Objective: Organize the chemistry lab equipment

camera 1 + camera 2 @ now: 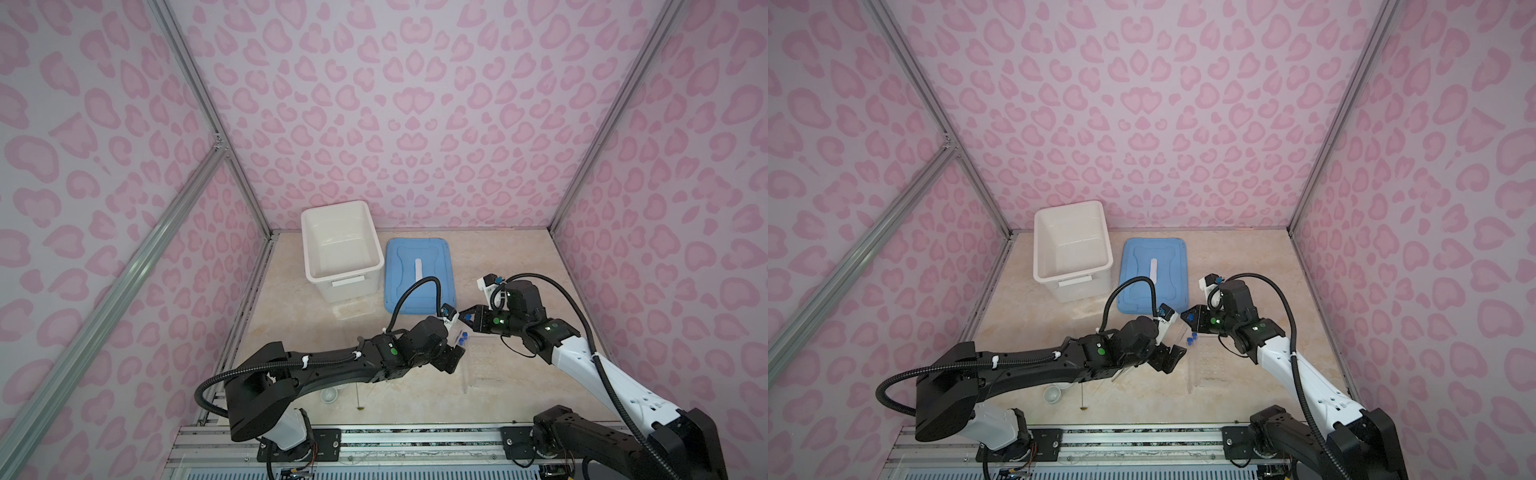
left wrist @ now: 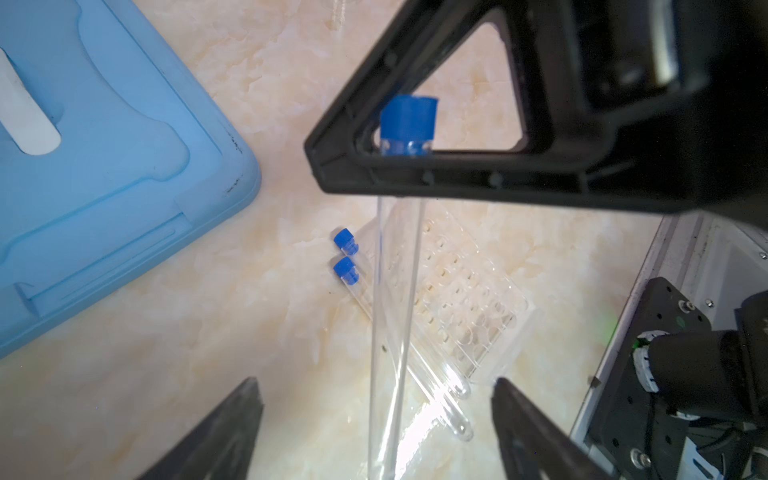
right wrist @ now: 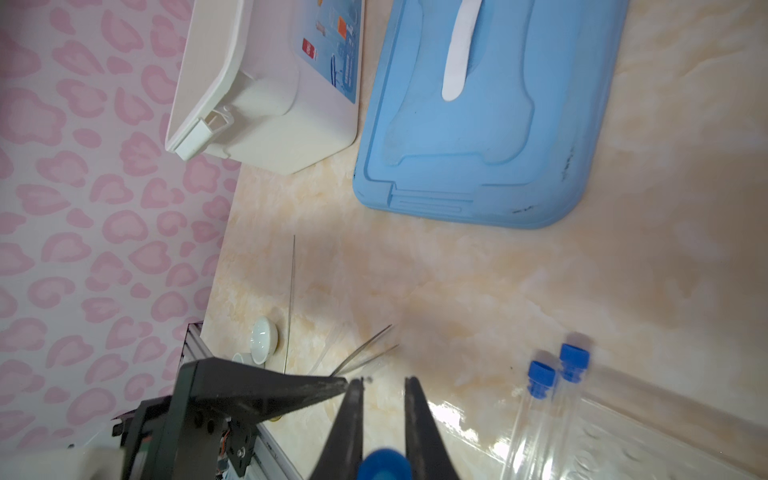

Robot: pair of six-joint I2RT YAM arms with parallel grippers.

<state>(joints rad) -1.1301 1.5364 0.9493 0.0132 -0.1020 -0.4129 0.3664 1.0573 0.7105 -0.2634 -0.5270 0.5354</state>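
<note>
While the left fingers [image 2: 216, 436] stand spread, the right fingers [image 3: 345, 428] clamp a blue-capped tube [image 2: 392, 332].

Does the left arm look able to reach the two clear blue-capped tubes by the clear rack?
Probably yes: the open left gripper points at the two tubes, though the third tube, in the right gripper, hangs between its fingers.

top pair: we look steeply down from high at the near edge, taking in the whole desk [image 1: 291, 332] | wrists: we sit close over the desk, facing each other | shared by both wrists: blue lid [image 2: 104, 166], two lying tubes [image 2: 345, 272], third tube [image 2: 407, 120]
</note>
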